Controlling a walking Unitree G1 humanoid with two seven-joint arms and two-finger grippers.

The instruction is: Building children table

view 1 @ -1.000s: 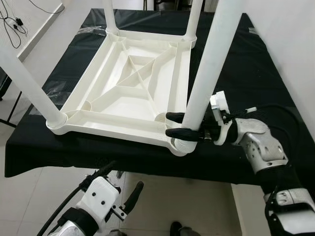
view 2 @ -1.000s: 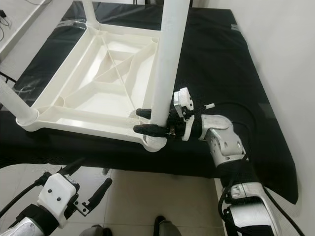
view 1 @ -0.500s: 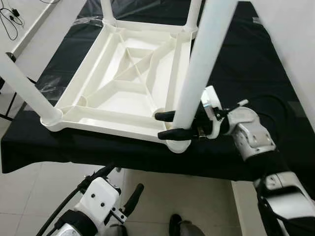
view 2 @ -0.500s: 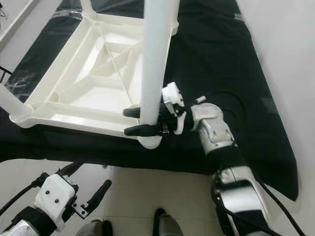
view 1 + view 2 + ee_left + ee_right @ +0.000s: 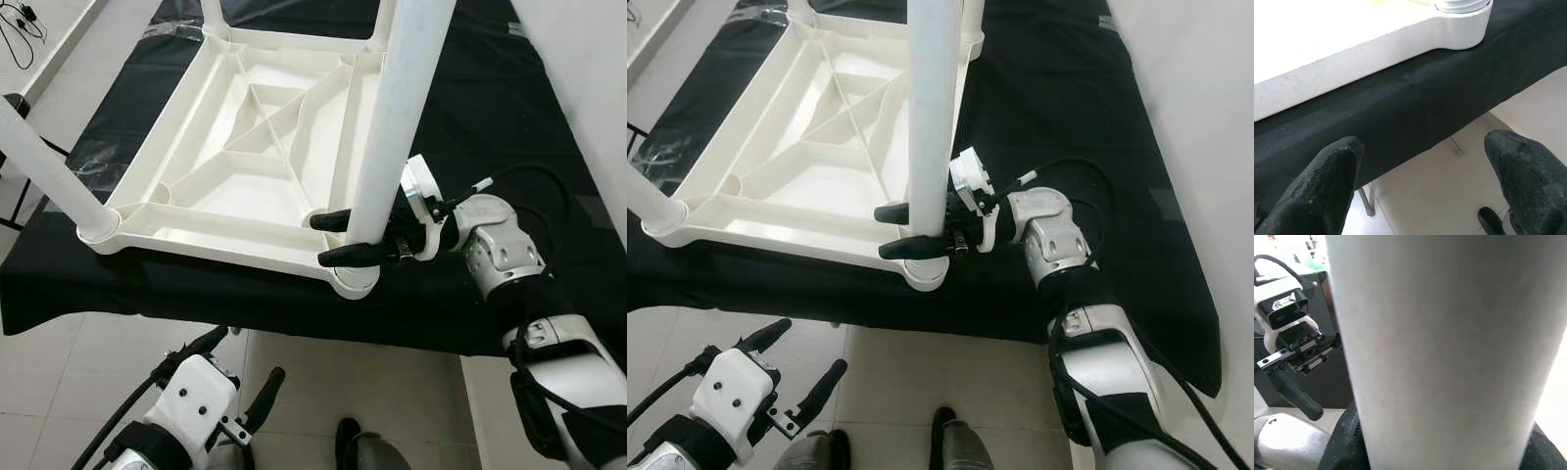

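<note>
Black-fingered left pincer [image 5: 240, 367] hangs low over the pale tiled floor [image 5: 59, 362], fingers spread wide, holding nothing, just below the counter edge. Counter is draped in a black cloth [image 5: 470, 127]. On it lies the white plastic children's table top [image 5: 245, 166], upside down, ribbed underside up. Right pincer [image 5: 341, 238] is clamped around the white round plastic leg [image 5: 397, 117] just above its corner socket at the near right corner; leg stands upright. Another white leg [image 5: 44, 157] stands in the near left corner, two more at the far corners.
</note>
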